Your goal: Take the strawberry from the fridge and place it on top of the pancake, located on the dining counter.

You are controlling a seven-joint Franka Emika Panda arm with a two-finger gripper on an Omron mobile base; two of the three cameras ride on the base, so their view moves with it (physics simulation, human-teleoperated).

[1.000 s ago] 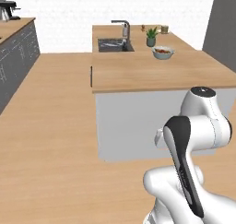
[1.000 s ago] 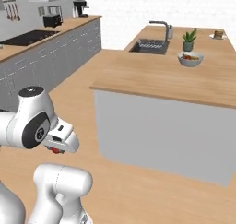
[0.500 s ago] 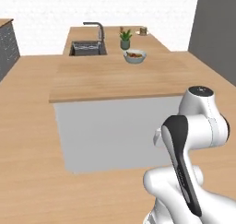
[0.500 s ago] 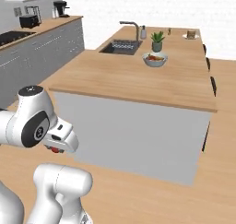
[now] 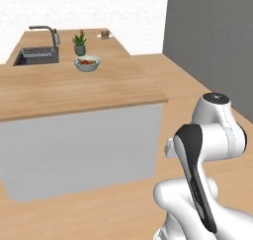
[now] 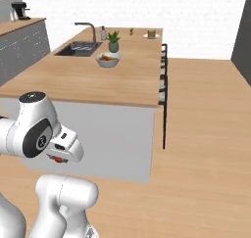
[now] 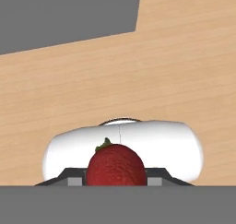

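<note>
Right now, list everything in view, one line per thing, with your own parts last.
dining counter: one, light wood top on a grey body, ahead of the base.
sink: one, dark, inset at the counter's far left, with a grey tap.
potted plant: one, green in a grey pot, beside the sink.
bowl: one, pale, red and orange contents, just in front of the plant.
pancake: one, tan-brown on a small white plate, at the counter's far end.
stools: black frames along the counter's right side; count unclear.
coffee machine: one, dark, on the wall counter at far left.
strawberry: one, red, between the fingers.
gripper: one, closed on the strawberry.
</note>
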